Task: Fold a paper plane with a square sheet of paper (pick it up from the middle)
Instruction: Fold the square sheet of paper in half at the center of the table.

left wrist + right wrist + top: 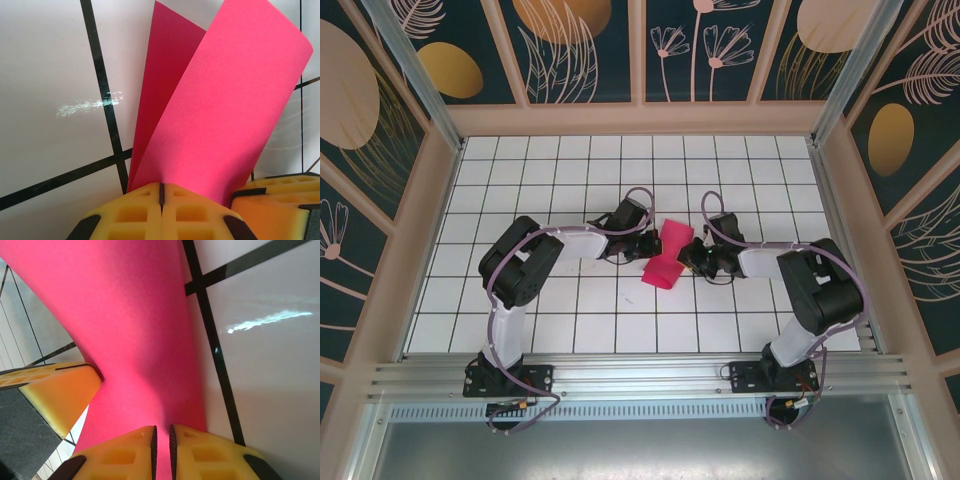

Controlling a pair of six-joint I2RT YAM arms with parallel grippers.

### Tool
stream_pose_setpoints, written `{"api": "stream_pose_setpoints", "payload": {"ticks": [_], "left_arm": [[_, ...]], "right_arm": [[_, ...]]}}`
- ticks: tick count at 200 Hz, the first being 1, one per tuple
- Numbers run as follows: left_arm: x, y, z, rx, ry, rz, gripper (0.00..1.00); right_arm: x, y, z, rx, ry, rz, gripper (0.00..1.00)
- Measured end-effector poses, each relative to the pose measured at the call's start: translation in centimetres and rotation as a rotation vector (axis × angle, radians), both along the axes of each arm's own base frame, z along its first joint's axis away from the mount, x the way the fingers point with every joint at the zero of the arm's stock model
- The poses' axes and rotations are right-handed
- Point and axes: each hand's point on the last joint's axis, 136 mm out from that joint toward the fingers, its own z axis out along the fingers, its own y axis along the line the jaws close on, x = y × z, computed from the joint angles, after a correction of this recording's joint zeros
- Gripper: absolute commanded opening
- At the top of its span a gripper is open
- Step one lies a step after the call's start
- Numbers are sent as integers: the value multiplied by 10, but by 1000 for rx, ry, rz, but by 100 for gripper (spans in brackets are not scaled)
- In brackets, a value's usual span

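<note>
"How many sheets of paper are there?"

"One pink paper sheet [665,255]."

"And the machines?"

"Two robot arms, a left arm [520,265] and a right arm [815,285]. Two grippers, the left gripper [161,200] and the right gripper [161,437]. One tiled table [520,330]."

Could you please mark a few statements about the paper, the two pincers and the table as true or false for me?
1. The sheet of paper is pink. True.
2. The paper lies flat on the table. False: it curves up off the tiles between the two pincers.
3. The left pincer is shut on an edge of the paper. True.
4. The right pincer is wide open and well away from the paper. False: its jaws are almost together, with the paper between them.
5. The paper sits against the far wall. False: it is near the middle of the table.
6. The table is covered in white tiles with dark lines. True.
</note>
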Motion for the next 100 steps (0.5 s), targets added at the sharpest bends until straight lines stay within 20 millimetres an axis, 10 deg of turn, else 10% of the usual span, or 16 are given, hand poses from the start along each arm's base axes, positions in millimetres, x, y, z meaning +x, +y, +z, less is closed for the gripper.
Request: {"api": "stream_pose_setpoints", "payload": {"ticks": [52,100], "left_arm": [[0,0,0,0,0,0,3],[0,0,0,0,0,0,3]], "right_arm": [[-1,9,28,43,-54,28,20],[-7,13,12,34,-2,34,20]]}}
